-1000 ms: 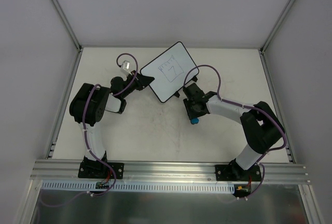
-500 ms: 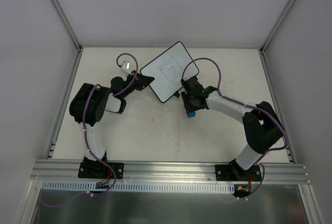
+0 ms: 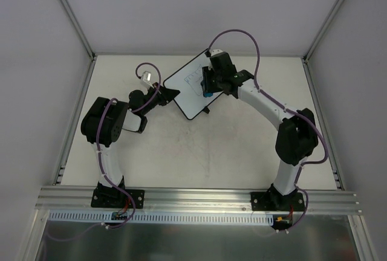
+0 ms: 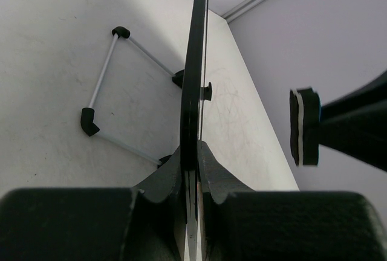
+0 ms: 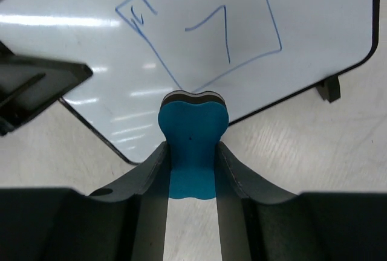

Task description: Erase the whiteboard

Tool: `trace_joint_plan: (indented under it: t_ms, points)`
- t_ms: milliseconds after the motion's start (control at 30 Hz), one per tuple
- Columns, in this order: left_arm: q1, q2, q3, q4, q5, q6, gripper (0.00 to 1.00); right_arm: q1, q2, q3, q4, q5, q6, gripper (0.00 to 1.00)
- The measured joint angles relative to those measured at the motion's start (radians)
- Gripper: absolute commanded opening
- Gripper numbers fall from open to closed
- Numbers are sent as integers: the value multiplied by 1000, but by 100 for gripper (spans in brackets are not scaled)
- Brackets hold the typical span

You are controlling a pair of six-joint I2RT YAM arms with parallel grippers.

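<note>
Right wrist view: right tool [image 5: 192, 152] pinches the eraser [image 5: 192, 122], facing the board [image 5: 314, 25]; left tool [image 4: 192, 158] clamps its edge. Next, likely press onto marks [image 5: 225, 31] at 12 o'clock, wipe.

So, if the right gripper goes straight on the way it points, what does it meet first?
The whiteboard: the eraser held in the right gripper would reach it first, near the drawn lines. There seems to be a gap between them, but depth is unclear.
</note>
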Motion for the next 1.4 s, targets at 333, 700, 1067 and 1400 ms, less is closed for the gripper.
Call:
trace_joint_plan:
  t_ms: [333, 700, 1067, 1400]
  points:
    - [0, -5, -6, 4, 0, 1, 0, -109, 230, 301, -4, -115, 3, 0]
    - [-6, -10, -14, 5, -6, 1, 0, -121, 338, 385, 84, -167, 17, 0]
    - [-6, -15, -21, 5, -6, 3, 0, -109, 372, 366, 194, -190, 7, 0]
    - [-6, -16, -22, 4, -7, 0, 0, -92, 407, 366, 220, -191, -3, 0]
